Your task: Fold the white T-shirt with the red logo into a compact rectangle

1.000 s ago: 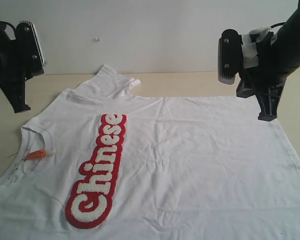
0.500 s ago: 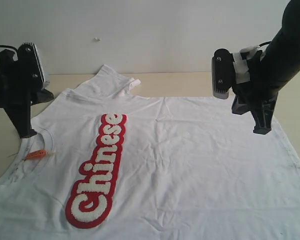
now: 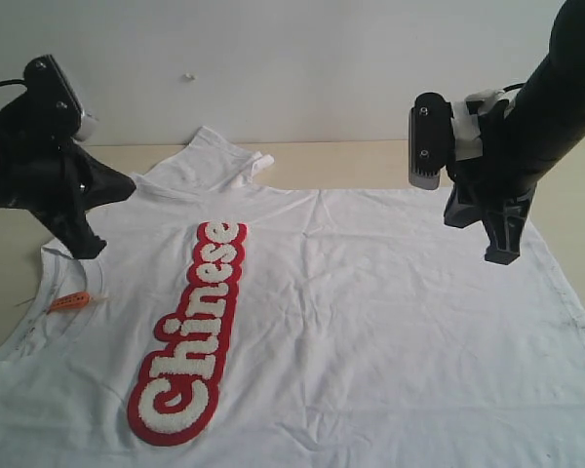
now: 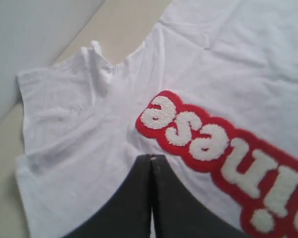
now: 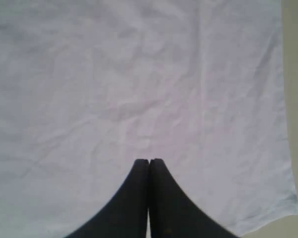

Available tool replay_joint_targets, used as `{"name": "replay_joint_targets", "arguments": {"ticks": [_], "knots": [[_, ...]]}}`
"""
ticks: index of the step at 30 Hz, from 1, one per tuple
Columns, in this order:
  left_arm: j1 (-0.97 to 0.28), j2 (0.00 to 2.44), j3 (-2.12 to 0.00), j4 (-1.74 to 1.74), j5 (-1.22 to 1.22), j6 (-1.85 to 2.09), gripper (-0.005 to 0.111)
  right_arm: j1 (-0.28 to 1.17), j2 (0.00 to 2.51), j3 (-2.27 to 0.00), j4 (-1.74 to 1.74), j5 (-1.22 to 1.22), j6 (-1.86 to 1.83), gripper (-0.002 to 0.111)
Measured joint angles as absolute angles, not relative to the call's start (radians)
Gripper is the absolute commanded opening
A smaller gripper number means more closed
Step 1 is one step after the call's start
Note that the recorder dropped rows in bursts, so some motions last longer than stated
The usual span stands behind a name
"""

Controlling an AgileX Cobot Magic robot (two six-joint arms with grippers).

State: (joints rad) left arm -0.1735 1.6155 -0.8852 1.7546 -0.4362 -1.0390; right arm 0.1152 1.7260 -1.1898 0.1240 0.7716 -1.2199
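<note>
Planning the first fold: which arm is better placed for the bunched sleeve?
Left, probably: the left tool hangs near the sleeve of the white cotton T-shirt; the right tool is far.

Beige table (image 3: 370,161) w/ white T-shirt (image 3: 390,322) spread flat (red logo (image 3: 190,336) up).

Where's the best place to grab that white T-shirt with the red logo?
The thin white cotton T-shirt lies flat, so only edges offer a lip: likely pinch the edge nearest the wall from above, near the sleeve and near the hem.
</note>
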Motion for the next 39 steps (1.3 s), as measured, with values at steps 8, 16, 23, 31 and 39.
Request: {"name": "replay_joint_targets", "arguments": {"ticks": [8, 16, 23, 31, 39], "knots": [[-0.124, 1.607, -0.938, 1.755, -0.450, -1.562, 0.000, 0.115, 1.726, -1.190, 0.189, 0.792, -1.204, 0.000], [0.129, 1.639, -1.196, 1.749, -0.707, -2.022, 0.000, 0.115, 1.711, -1.190, 0.232, 0.794, -1.202, 0.000], [0.255, 1.693, -1.365, 1.749, -1.022, -1.993, 0.000, 0.115, 1.711, -1.190, 0.236, 0.794, -1.202, 0.000], [0.186, 1.761, -1.373, 1.751, -1.126, -1.605, 0.000, 0.115, 1.711, -1.190, 0.233, 0.792, -1.202, 0.000], [0.088, 1.783, -1.373, 1.758, -1.029, -1.117, 0.000, 0.115, 1.711, -1.190, 0.191, 0.740, -1.206, 0.000]]}}
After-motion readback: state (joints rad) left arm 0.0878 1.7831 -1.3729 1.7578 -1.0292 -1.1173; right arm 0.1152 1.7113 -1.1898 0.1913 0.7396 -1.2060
